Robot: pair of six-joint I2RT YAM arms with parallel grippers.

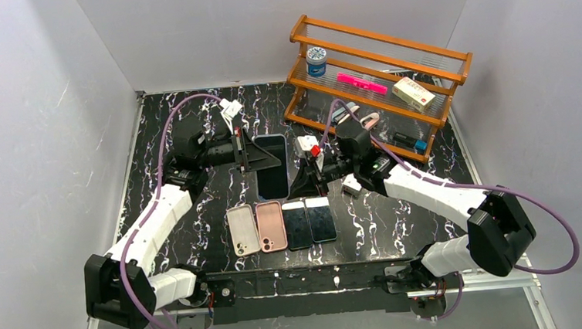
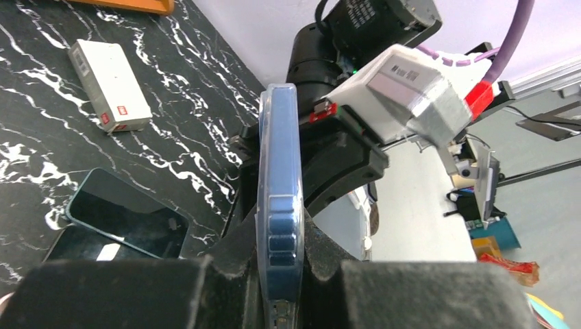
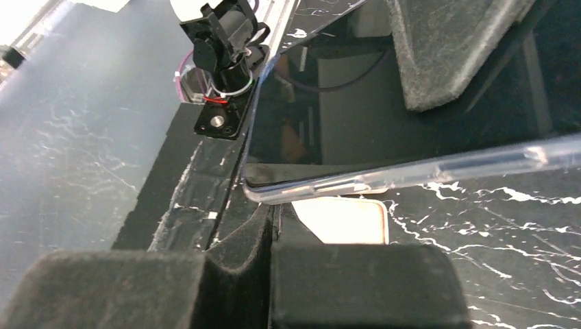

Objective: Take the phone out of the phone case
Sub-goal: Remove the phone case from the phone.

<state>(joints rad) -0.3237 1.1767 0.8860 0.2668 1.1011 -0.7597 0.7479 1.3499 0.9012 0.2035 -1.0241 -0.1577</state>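
Over the middle of the desk point(image 1: 193, 140), the phone point(image 1: 271, 166) was held off the surface with its dark screen facing up. It sat inside the phone case point(image 2: 279, 205), a clear bluish shell with raised buttons on its side. The left gripper point(image 2: 279, 250) was clamped on the cased phone from its left long side, with the case edge pressed between both fingers. The right gripper point(image 3: 274, 229) had its fingers together, just beside the right edge of the case. Whether it pinched the case rim could not be told.
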